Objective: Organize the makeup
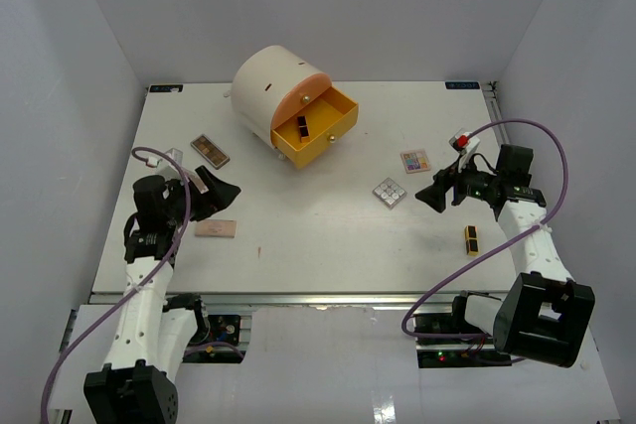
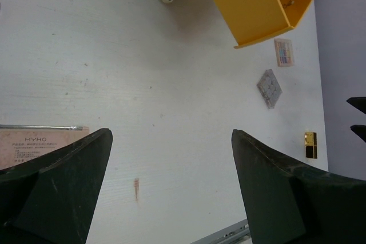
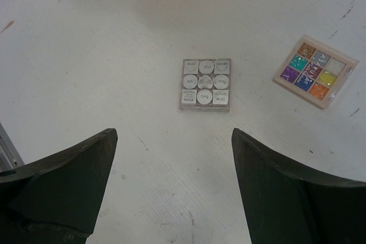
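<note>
Left pincer (image 1: pixel 221 193), at the left of the top view, stands wide open over the bench (image 1: pixel 328 245) with nothing between its fingers. The right pincer (image 1: pixel 429 196), at the right, is also spread wide and empty, pointing toward the middle.

Nearest the arms, a black-and-gold case (image 1: pixel 471 239) lies at the lower right, just beside the right arm. A flat pinkish-tan palette (image 1: pixel 216 229) lies at the lower left, just below the left pincer; in the left wrist view it shows at the left edge, partly behind one finger (image 2: pixel 57 187).

Farther out, a grey square palette (image 1: pixel 390 192) lies just left of the right pincer, and the right wrist view shows it centred above the open gap. A square colour palette (image 1: pixel 415 161) lies near it, toward the upper right. A dark rectangular palette (image 1: pixel 210 150) lies at the upper left.

Farthest, the cream drawer unit (image 1: pixel 273 86) stands at the top centre, its yellow drawer (image 1: pixel 333 136) pulled open. A slim dark case (image 1: pixel 302 126) shows inside.
</note>
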Tool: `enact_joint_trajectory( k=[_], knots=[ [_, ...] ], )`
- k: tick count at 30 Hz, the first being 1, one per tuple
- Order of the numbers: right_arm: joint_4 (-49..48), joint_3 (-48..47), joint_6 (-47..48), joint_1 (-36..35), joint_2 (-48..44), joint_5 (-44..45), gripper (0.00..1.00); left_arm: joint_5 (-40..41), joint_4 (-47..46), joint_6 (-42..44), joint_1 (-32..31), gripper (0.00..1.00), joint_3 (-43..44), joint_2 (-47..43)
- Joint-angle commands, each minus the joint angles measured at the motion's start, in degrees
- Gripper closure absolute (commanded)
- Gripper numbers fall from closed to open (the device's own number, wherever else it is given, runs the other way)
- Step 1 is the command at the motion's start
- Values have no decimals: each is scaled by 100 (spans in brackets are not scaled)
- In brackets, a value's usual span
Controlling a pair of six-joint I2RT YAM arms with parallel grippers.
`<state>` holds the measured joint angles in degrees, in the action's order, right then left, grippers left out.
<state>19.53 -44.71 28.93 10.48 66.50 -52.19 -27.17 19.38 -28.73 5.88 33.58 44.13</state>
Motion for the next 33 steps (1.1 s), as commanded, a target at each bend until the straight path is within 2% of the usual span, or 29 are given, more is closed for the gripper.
enact_joint_trajectory(
  k=[1, 4, 6, 12, 15, 22, 33],
  knots=[
    [-133, -2, 0, 41, -84, -108, 12, -749, -589, 95, -25, 4, -140, -567],
    [-142, -41, -54, 77, -131, 10, 5, -916, -833, 113, -25, 3, -206, -919],
    [-207, -73, -215, 90, -144, 183, 10, -985, -896, 100, -25, 3, -225, -1114],
    [-274, -384, -1050, 108, -97, 1258, 10, -1043, -863, 146, -25, 2, -196, -1271],
    [-100, -647, -1113, 121, -185, 1640, 10, -1062, -818, 170, -25, 2, -172, -1145],
    [-115, -524, -1085, 131, -677, 1384, 10, -896, -575, 233, -25, 2, 95, -925],
    [-123, -559, -1221, 132, -817, 1603, 10, -700, -541, -247, -25, 2, 258, -1104]
  ],
)
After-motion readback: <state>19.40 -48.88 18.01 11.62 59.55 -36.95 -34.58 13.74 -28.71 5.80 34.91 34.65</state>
